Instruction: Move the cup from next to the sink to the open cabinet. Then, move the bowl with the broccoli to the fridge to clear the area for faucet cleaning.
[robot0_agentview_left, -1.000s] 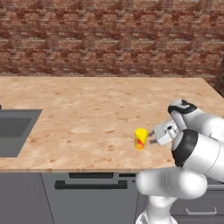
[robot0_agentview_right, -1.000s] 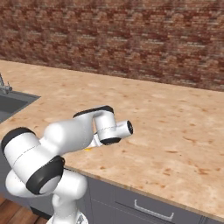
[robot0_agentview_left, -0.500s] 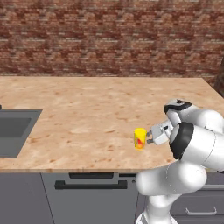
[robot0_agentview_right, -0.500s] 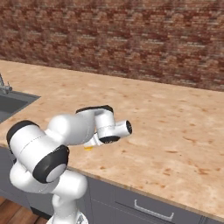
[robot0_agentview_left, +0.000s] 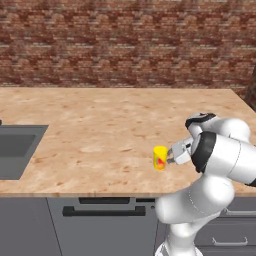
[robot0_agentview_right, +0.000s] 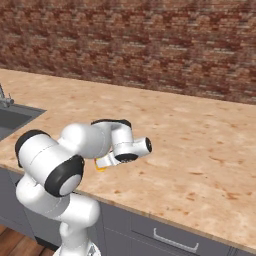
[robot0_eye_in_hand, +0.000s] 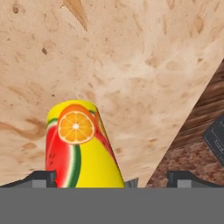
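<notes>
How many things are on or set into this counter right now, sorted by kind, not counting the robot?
Cups: 1, the yellow cup
Sinks: 1, the sink
Faucets: 1, the faucet
Total: 3

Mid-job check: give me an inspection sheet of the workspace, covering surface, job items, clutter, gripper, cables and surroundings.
Surface: speckled beige stone counter, bare around the cup.
Job's things: small bright-yellow cup with fruit print upright near the front edge; dark grey recessed sink far to its left; silver faucet at the sink.
Clutter: nothing seen.
Gripper: two-finger gripper open, level with the cup, fingertips just short of its side, not closed on it.
Cables: nothing seen.
Surroundings: red-brown brick wall; grey drawer fronts below.
</notes>
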